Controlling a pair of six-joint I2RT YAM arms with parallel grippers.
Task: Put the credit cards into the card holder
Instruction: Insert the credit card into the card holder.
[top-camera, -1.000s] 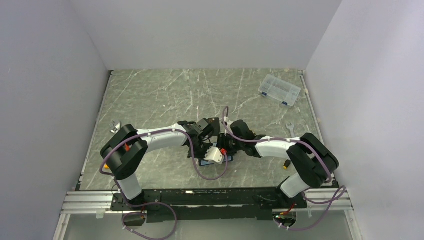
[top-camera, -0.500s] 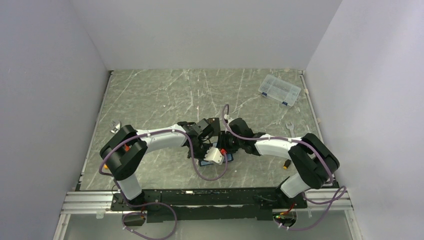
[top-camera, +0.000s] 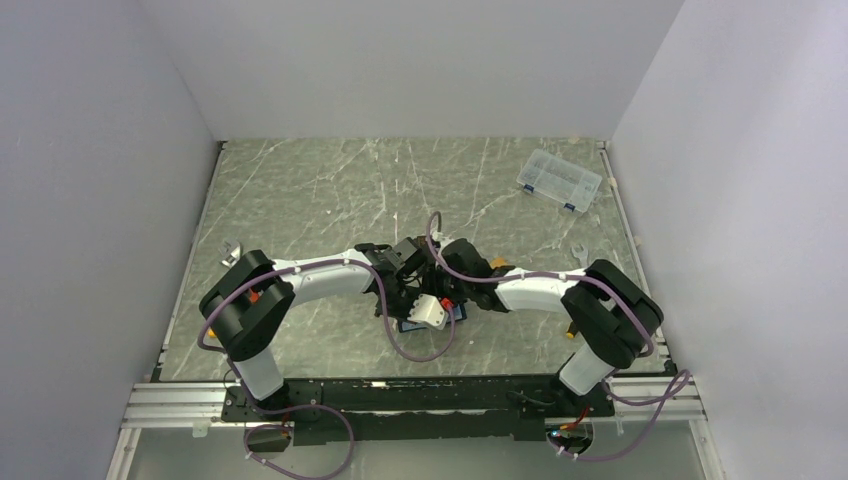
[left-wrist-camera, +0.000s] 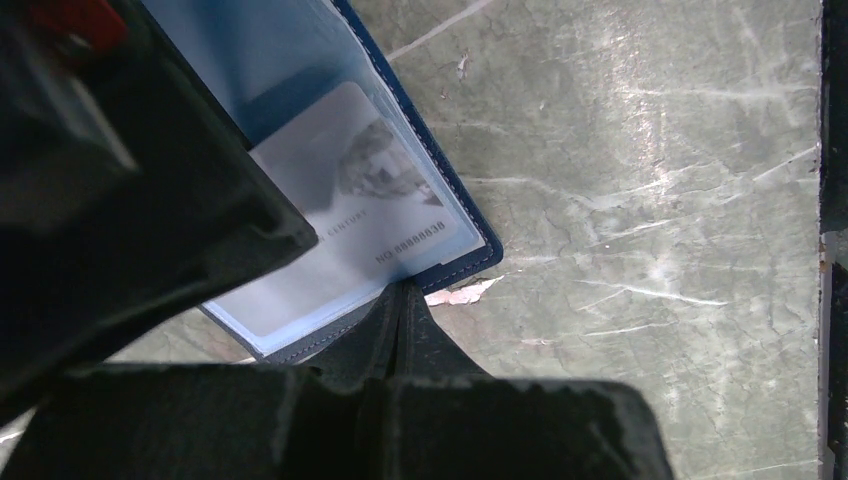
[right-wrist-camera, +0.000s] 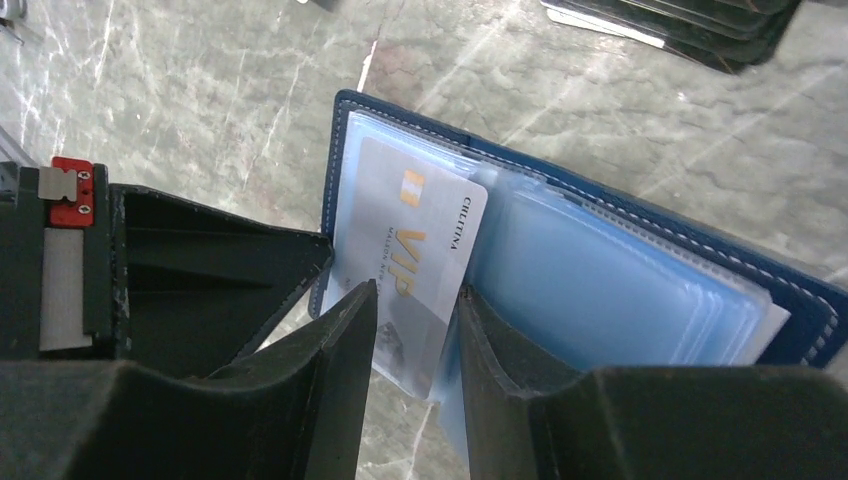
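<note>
Count: one card (right-wrist-camera: 415, 250), one card holder (right-wrist-camera: 640, 290).

The counter (top-camera: 300, 190) looks like grey-green stone with white veining, smooth and faintly glossy. The holder (right-wrist-camera: 800, 305) has a navy leather-like cover with pale stitching and shiny see-through blue plastic sleeves, and the card (right-wrist-camera: 415, 250) is smooth silver-white plastic with gold print. The left pincer (left-wrist-camera: 403, 305) and right pincer (right-wrist-camera: 415, 292) are matt black plastic with a fine ridged grain, and the far-right box (top-camera: 560, 180) is clear plastic.
</note>
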